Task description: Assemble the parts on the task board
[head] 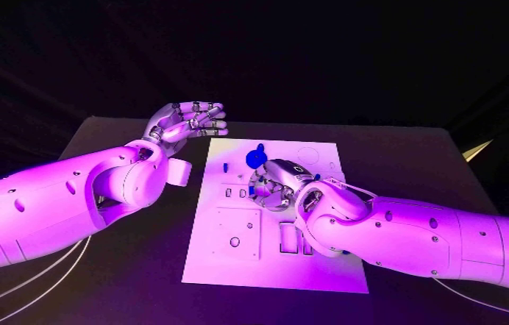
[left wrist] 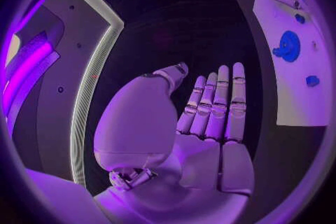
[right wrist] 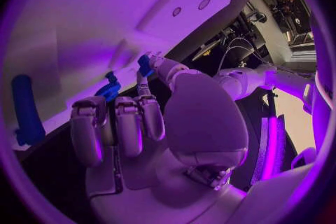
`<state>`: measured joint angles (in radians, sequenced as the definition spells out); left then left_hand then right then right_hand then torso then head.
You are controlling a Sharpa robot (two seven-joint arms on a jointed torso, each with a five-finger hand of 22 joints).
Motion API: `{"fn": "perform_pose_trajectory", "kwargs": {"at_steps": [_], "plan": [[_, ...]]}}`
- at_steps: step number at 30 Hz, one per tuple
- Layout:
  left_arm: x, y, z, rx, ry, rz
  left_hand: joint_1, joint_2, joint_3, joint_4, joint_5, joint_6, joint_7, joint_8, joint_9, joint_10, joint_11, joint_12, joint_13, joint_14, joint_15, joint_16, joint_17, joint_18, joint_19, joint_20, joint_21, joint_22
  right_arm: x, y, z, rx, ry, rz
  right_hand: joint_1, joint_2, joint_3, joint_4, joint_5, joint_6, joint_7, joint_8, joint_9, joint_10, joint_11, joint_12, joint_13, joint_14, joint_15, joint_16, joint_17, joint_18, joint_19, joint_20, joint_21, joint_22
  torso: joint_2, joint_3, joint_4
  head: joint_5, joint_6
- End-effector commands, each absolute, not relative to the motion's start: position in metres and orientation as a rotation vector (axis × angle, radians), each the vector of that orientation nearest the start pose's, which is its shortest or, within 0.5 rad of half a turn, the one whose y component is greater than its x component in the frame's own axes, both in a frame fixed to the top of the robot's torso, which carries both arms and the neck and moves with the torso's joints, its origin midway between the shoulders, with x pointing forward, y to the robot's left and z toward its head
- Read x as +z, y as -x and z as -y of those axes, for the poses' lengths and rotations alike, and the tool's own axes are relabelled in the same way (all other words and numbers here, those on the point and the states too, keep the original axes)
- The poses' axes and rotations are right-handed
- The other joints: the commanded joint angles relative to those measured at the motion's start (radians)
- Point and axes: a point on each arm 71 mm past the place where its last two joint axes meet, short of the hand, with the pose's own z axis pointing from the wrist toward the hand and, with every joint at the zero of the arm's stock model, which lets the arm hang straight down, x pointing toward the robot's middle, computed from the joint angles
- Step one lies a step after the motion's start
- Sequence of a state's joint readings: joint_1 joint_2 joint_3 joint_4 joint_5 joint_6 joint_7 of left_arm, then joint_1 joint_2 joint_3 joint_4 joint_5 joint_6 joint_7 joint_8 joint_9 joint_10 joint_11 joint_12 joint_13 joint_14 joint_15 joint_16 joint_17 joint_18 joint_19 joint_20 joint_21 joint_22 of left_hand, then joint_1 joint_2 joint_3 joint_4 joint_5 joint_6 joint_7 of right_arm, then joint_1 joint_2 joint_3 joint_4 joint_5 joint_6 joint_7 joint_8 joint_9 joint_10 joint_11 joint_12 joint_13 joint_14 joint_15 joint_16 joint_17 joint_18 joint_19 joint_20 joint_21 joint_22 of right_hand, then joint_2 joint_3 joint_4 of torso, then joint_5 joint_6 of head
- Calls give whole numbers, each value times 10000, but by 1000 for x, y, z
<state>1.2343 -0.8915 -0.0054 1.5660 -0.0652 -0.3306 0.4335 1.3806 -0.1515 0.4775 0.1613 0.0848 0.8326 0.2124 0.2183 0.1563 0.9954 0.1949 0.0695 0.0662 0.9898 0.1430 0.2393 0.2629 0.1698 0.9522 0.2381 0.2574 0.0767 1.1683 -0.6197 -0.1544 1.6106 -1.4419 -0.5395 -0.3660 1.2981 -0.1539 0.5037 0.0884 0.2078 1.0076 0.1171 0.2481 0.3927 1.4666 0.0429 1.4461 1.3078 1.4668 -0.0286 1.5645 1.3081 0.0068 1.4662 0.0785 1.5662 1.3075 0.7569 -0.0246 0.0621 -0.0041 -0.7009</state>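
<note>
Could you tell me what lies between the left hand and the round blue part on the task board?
In the head view, nothing: bare table and bare task board between the left hand and the round blue part.

Matt black table (head: pixel 424 170), smooth white task board (head: pixel 318 266), glossy plastic arms (head: pixel 64 200).

A black table (head: pixel 413 163) fills the lower half of the head view, its far edge running from about 9 o'clock to 3 o'clock. Beyond that edge the room is dark, with nothing distinct from 10 o'clock round to 2 o'clock. At 3 o'clock, just off the table's far right corner, a small pale wedge (head: pixel 477 150) catches the light. Purple light falls across the table. In the left wrist view a pale wall panel (left wrist: pixel 66 67) with a bright strip (left wrist: pixel 89 87) along its edge stands beside the dark.
</note>
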Motion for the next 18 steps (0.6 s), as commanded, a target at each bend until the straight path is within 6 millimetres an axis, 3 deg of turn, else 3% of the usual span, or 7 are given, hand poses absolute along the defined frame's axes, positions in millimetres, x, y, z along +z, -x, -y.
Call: {"fn": "perform_pose_trajectory", "kwargs": {"at_steps": [1, 18], "plan": [[-140, -491, -219, -15938, 9809, -13276, 124, -3, -2, -71, -37, -85, 446, -42, -13, -40, 27, -42, 6, -41, 13, -34, 10, 127, 35, 30, 16, -13, -221, -436, 81, 7349, 592, -16861, -38, 88, -6, 25, 2, 3, -23, 87, 300, 138, -88, 31, 1574, 1040, -64, 63, 2627, -67, 1045, -87, 43, 2630, 0, 2, -5, 13, -7], [-140, -491, -219, -15930, 9823, -13303, 124, -3, -2, -71, -37, -85, 446, -42, -13, -40, 27, -42, 6, -41, 13, -34, 10, 127, 35, 30, 16, -13, -223, -438, 80, 7212, 625, -16770, -300, -107, -87, 79, -113, -236, 49, 48, 317, 56, -30, -79, 1494, 1040, -23, 63, 2627, -50, 1016, -62, -9, 2579, -4, -6, -10, 46, -39]]}}
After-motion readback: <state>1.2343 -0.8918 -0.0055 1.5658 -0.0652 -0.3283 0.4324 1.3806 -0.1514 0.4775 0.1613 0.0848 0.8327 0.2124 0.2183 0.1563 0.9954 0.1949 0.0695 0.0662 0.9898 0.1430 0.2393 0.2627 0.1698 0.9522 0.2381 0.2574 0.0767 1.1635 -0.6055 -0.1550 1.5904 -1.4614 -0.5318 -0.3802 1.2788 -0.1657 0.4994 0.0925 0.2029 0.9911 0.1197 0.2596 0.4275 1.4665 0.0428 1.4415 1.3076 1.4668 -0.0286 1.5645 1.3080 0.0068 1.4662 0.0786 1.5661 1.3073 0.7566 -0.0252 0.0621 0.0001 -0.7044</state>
